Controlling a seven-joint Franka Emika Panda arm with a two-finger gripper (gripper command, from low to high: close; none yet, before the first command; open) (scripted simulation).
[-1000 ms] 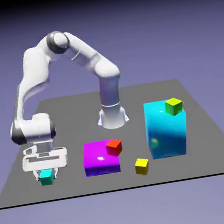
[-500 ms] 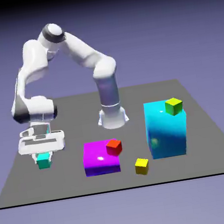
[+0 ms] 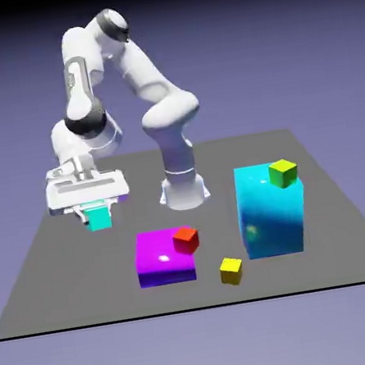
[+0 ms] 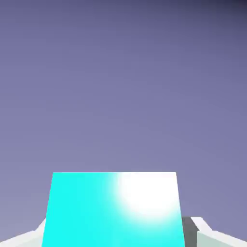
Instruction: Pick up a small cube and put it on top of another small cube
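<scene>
The fingers (image 3: pixel 96 211) are clamped on the small teal cube (image 3: pixel 99 219), which sits between them, lifted clear above the grey tabletop (image 3: pixel 66 262).

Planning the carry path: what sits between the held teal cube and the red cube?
The purple block, per the exterior view; the teal cube hangs in the end effector, apart from the red cube.

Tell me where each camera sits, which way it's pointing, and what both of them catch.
Exterior view: fixed, above and across the grey table, facing the white arm and claw.
Hand view: on the hand, looking along the claw at backdrop; fingertips at bottom.
Shared: the small matte teal cube, gripped, off the table.
</scene>
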